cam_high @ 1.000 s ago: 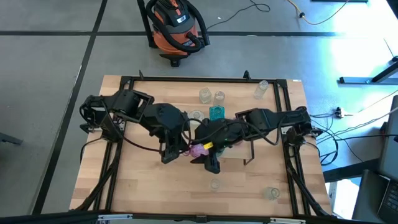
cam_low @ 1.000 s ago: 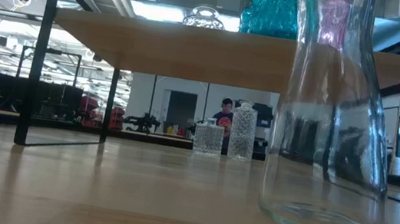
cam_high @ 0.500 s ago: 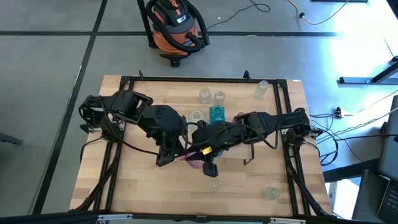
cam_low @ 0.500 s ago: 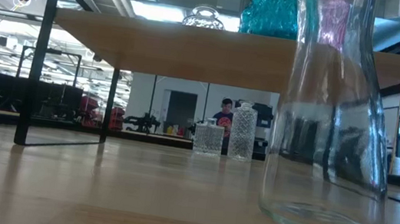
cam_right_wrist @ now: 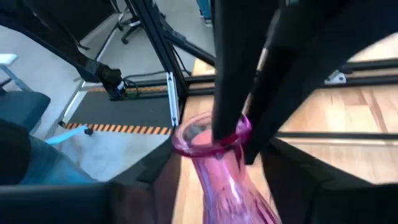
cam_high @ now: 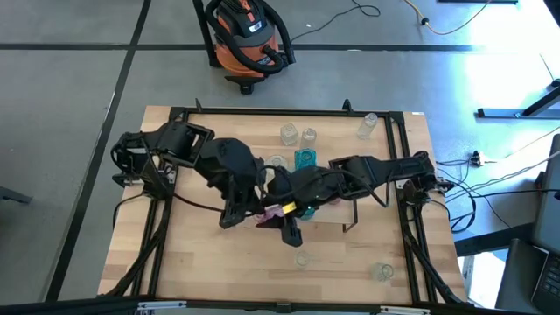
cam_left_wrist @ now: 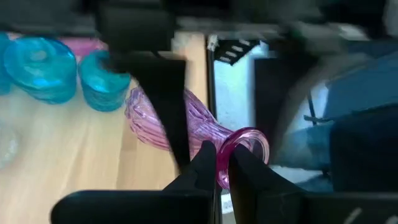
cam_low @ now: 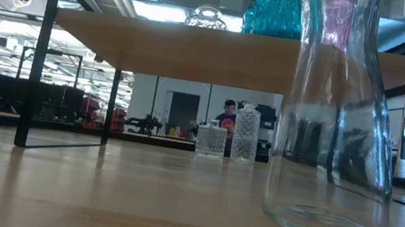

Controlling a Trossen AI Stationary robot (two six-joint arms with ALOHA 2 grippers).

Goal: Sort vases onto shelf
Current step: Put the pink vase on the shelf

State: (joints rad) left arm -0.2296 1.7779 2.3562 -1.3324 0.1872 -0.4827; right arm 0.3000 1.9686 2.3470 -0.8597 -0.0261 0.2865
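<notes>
At the centre of the high view, the left gripper (cam_left_wrist: 222,168) pinches the rim of a pink vase (cam_left_wrist: 180,124), tilted over the shelf (cam_low: 195,50). The right gripper (cam_right_wrist: 239,134) brackets the same rim; whether it grips, I cannot tell. Teal vases (cam_left_wrist: 37,59) stand nearby.
</notes>
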